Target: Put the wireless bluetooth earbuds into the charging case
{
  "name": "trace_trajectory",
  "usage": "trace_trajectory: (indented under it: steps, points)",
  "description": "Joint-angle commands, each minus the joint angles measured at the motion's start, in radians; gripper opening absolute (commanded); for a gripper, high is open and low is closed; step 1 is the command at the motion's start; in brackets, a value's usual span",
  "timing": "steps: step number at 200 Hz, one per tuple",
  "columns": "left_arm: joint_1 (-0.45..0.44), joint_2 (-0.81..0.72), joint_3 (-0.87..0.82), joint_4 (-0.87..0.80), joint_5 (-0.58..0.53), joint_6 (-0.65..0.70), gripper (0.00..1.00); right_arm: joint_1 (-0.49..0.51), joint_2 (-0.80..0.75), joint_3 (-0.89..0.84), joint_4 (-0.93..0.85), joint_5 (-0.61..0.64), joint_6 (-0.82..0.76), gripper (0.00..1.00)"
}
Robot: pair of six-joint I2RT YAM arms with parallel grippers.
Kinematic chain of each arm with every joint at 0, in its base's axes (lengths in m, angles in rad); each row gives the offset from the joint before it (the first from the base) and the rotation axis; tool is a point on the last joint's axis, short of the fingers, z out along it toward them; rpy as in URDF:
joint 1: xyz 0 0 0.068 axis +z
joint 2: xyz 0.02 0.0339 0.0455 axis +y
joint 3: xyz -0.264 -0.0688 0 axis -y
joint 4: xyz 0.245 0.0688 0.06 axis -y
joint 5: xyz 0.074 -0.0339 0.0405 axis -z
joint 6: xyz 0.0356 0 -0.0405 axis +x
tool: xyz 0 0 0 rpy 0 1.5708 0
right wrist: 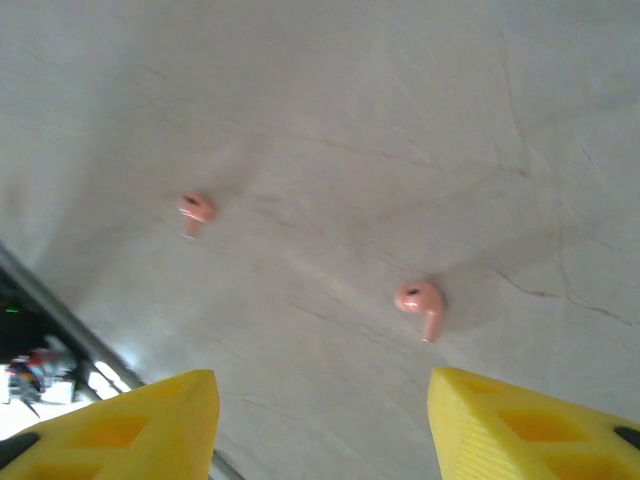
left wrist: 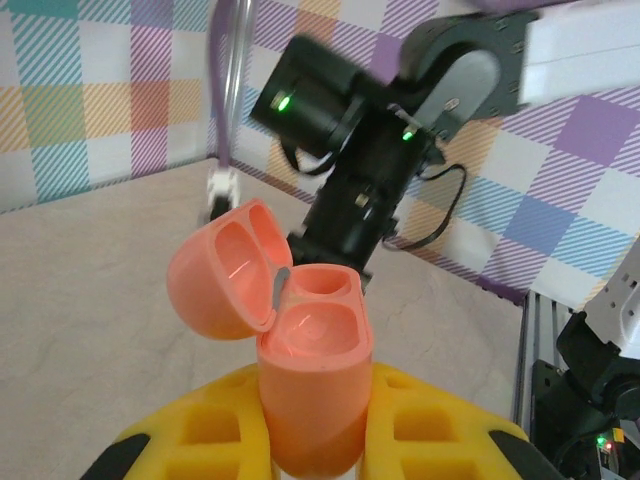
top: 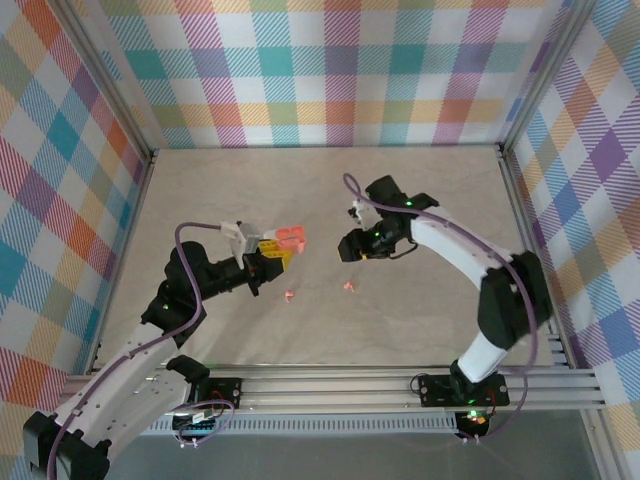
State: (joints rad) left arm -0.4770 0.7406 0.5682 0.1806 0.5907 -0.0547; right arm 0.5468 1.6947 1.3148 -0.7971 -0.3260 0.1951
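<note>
My left gripper [top: 268, 254] is shut on a salmon-pink charging case [left wrist: 312, 370] and holds it upright above the table. The case's lid [left wrist: 222, 270] hangs open and both wells inside look empty. The case [top: 289, 240] shows at the left gripper's tip in the top view. Two pink earbuds lie loose on the table, one [top: 289, 295] near the left arm and one [top: 348, 286] under the right arm. In the right wrist view the nearer earbud [right wrist: 422, 303] lies just beyond the yellow fingers [right wrist: 520, 430] and the other earbud [right wrist: 194, 209] lies farther left. My right gripper [top: 352, 246] hangs open above the table, holding nothing.
The marble-patterned table [top: 330, 190] is walled by plaid panels [top: 330, 70] on three sides. A metal rail [top: 400, 385] runs along the near edge by the arm bases. The right arm's black wrist [left wrist: 350, 170] looms just behind the open case.
</note>
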Motion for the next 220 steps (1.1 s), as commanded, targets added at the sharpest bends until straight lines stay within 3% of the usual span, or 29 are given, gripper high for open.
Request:
trace_trajectory:
  steps: [1,85,220]
  points:
    - [0.002,-0.027,-0.019,-0.004,-0.013,0.011,0.0,0.042,0.063,0.057,-0.126,0.103,-0.072,0.57]
    - [0.006,-0.046,-0.063,0.002,-0.056,0.012,0.0,0.179,0.282,0.207,-0.229,0.34,-0.173,0.43]
    - [0.013,-0.049,-0.068,-0.012,-0.051,0.022,0.0,0.206,0.369,0.25,-0.266,0.376,-0.198,0.46]
